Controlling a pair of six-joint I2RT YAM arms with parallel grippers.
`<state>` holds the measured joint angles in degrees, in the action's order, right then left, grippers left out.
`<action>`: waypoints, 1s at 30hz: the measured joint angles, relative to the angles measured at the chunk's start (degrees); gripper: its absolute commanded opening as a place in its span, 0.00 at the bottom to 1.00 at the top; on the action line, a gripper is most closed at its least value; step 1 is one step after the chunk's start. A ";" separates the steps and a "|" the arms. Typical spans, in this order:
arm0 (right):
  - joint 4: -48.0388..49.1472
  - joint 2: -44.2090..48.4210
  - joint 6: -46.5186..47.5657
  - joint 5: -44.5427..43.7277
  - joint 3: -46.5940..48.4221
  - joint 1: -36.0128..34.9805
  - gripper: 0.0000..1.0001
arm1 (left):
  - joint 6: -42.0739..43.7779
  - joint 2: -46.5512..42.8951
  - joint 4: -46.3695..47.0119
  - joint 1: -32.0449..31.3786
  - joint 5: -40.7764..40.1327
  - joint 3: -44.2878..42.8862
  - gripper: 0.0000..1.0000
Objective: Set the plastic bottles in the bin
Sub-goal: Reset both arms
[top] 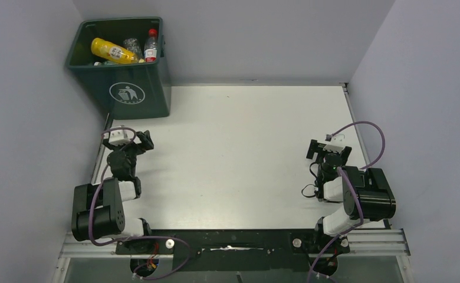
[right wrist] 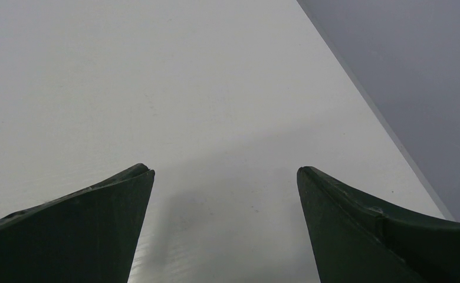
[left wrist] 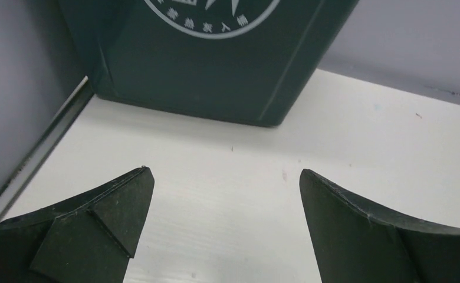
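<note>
- Two arms are bolted at the near edge of the tabletop (top: pixel 245 147), one at each end of a black base rail (top: pixel 233 243). Each carries a looping purple cable (top: pixel 366 127).
- The left arm (top: pixel 98 212) is folded up at the left edge. The left pincer (left wrist: pixel 224 177) is spread wide and points toward the bin, with two dark fingers (left wrist: pixel 112 212) apart and white tabletop showing between them.
- The right arm (top: pixel 363 197) is folded up at the right edge. The right pincer (right wrist: pixel 224 171) is also spread wide and grips nothing. Its two fingers (right wrist: pixel 98 224) frame white tabletop and the grey side wall (right wrist: pixel 416 76).
- The two pincers are well apart, one on each side of the tabletop.
- One bin (top: pixel 127 88), dark green with a white litter-person logo, stands upright in the far left corner. It is just ahead of the left pincer and close to the walls.
- The plastic bottles (top: pixel 127 50) lie inside the bin, at its open top. Three can be counted:
  - one yellow bottle (top: pixel 114 51) lying slanted;
  - one crumpled clear bottle (top: pixel 133 46);
  - one clear bottle with a red cap (top: pixel 151 46), standing near the right wall of the bin.
- Anything deeper in the bin is hidden.
</note>
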<state>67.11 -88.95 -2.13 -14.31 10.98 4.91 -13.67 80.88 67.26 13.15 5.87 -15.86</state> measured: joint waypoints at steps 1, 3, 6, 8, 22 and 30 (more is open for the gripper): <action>-0.09 0.00 0.00 0.02 0.00 0.00 0.98 | 0.33 0.00 -0.44 -0.52 -0.02 0.61 0.98; -0.15 0.00 0.00 0.04 0.00 0.00 0.98 | 0.70 -0.04 -0.59 -1.62 -0.07 1.90 0.98; -0.24 0.00 0.00 0.15 0.00 0.00 0.98 | 0.85 -1.22 -0.74 -2.67 -0.24 4.28 0.98; -0.35 0.00 0.00 0.22 0.02 0.00 0.98 | 0.87 -3.50 -1.46 -2.93 -0.87 5.99 0.98; -0.42 0.00 -0.02 0.46 0.07 0.04 0.98 | 1.27 3.02 1.05 -3.10 -5.97 9.51 0.98; -0.61 0.00 -0.22 0.90 0.09 0.37 0.98 | 7.23 11.06 3.08 -5.46 2.82 6.34 0.98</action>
<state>66.50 -88.95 -2.35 -13.41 11.07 5.28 -6.44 91.94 70.35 7.68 8.69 -9.52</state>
